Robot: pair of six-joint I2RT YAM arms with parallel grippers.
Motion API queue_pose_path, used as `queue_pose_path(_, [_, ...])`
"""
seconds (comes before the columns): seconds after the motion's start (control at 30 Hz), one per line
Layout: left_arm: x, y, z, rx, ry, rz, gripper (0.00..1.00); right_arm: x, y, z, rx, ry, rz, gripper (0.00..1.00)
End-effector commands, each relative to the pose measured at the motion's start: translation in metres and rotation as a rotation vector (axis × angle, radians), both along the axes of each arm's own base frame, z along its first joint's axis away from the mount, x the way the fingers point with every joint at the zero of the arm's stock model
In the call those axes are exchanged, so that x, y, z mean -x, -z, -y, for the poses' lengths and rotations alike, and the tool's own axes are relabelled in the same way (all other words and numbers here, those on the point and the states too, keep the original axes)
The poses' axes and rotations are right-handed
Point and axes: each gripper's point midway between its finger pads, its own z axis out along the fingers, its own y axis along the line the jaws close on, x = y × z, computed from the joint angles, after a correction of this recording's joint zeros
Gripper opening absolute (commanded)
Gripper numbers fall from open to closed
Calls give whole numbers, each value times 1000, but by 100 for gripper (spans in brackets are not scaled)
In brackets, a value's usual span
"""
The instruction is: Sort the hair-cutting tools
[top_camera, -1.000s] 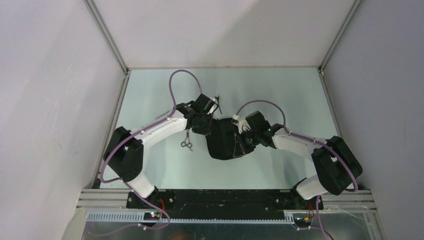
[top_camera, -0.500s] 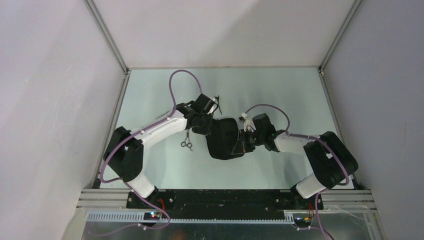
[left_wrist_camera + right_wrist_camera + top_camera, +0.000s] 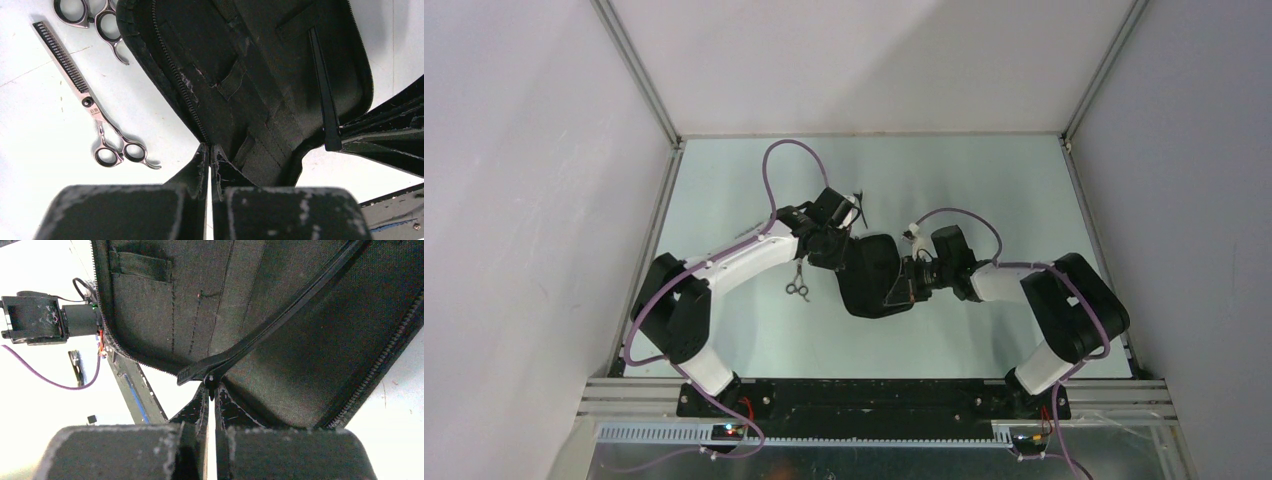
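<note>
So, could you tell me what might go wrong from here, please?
1. The right tool pinches the thin black hair clip only at its end, so it might pivot or slip against the black zippered fabric pouch.
2. The left tool grips just the pouch's zipper rim; if that slips, the flap could drop onto the clip.
3. The silver ring-handled thinning scissors lie close beside the pouch and could get nudged.

Only a tiny mark on the thinning scissors (image 3: 88,102), unreadable.
</note>
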Motion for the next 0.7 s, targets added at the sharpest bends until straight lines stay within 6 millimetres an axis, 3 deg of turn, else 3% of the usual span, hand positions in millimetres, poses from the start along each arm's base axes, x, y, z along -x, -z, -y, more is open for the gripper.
queue_pose_path(0.0, [-3, -19, 8, 46, 40, 46, 0, -5, -6, -5, -29, -44, 37, 0])
queue_pose_path(0.3, [-4, -19, 7, 34, 49, 48, 0, -17, 3, 0, 83, -88, 72, 0])
queue_pose_path(0.67, [-3, -18, 3, 9, 91, 56, 0, -33, 10, 40, 437, -140, 153, 0])
